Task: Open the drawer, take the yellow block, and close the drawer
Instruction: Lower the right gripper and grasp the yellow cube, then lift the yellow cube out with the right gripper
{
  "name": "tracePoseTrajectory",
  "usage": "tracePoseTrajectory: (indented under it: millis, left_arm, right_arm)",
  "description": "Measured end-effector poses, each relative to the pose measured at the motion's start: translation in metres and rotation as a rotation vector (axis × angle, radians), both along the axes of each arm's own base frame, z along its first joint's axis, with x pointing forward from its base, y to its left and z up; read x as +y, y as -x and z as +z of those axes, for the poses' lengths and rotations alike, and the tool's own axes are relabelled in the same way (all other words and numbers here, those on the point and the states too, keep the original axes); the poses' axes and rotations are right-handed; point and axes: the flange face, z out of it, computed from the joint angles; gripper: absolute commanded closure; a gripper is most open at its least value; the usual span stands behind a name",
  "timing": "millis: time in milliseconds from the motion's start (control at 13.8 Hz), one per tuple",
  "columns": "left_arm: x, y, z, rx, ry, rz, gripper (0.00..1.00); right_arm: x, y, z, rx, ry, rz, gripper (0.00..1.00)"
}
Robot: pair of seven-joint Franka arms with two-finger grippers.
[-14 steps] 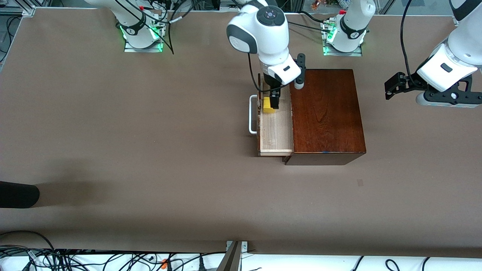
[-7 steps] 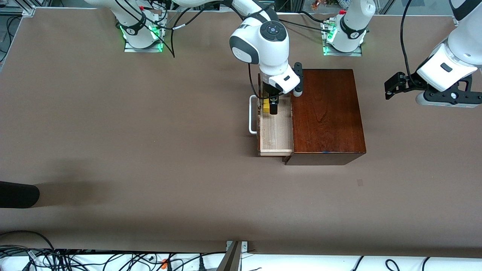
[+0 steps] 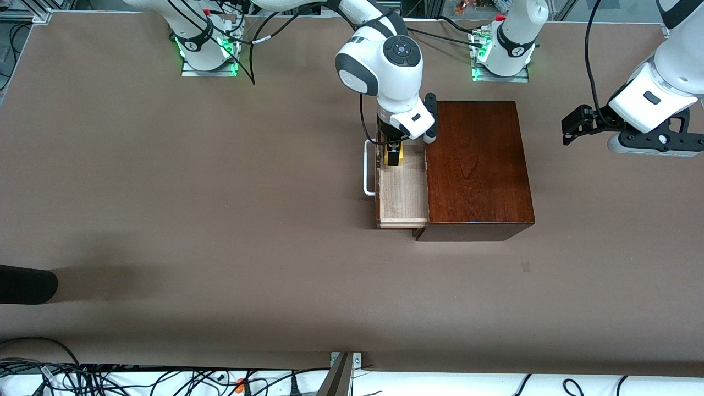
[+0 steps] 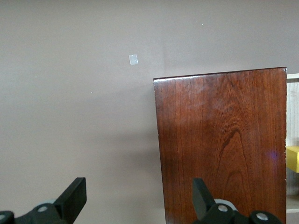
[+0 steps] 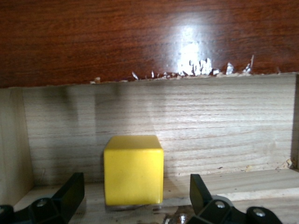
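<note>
The drawer (image 3: 403, 192) of the dark wooden box (image 3: 476, 165) stands pulled out toward the right arm's end of the table, with its white handle (image 3: 367, 168) outermost. The yellow block (image 3: 399, 156) sits in the drawer, at the end nearer the robots' bases. My right gripper (image 3: 394, 154) is down in the drawer, open, with the block (image 5: 134, 170) between its fingers (image 5: 70, 191) and apart from both; the drawer's pale wood (image 5: 224, 121) shows around it. My left gripper (image 3: 569, 132) waits open and empty in the air, off the box's side toward the left arm's end. Its wrist view shows the box top (image 4: 222, 144).
A black rounded object (image 3: 27, 284) lies at the table's edge at the right arm's end, near the front camera. A small pale mark (image 3: 526, 267) sits on the table nearer the front camera than the box. Cables hang along the near edge.
My right gripper has come down into the drawer and now straddles the yellow block. The block, drawer and left arm have not moved.
</note>
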Motion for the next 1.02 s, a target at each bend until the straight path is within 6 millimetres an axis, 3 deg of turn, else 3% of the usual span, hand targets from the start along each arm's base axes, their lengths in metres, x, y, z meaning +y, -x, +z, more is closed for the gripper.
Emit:
tracePoseTrajectory:
  millis: [290,363,436,581,653,726,1017]
  left_arm:
    - [0.0,0.0,0.0,0.0,0.0,-0.001,0.0]
    - [0.0,0.0,0.0,0.0,0.0,-0.001,0.0]
    - [0.0,0.0,0.0,0.0,0.0,-0.001,0.0]
    - [0.0,0.0,0.0,0.0,0.0,-0.001,0.0]
    - [0.0,0.0,0.0,0.0,0.0,-0.001,0.0]
    - [0.0,0.0,0.0,0.0,0.0,-0.001,0.0]
    - [0.0,0.0,0.0,0.0,0.0,-0.001,0.0]
  right_arm:
    - [0.001,0.0,-0.012,0.005,0.007,0.003,0.03]
    - [0.001,-0.001,-0.016,0.006,0.007,0.003,0.13]
    - [0.001,-0.001,-0.019,0.006,0.008,0.003,0.33]
    - [0.002,-0.001,-0.019,0.005,0.006,0.004,0.8]
    - [0.002,-0.001,-0.018,0.004,0.004,0.003,0.94]
    - [0.002,-0.002,-0.016,0.002,0.001,0.002,1.0]
    - [0.0,-0.008,-0.003,-0.011,-0.013,-0.007,1.0]
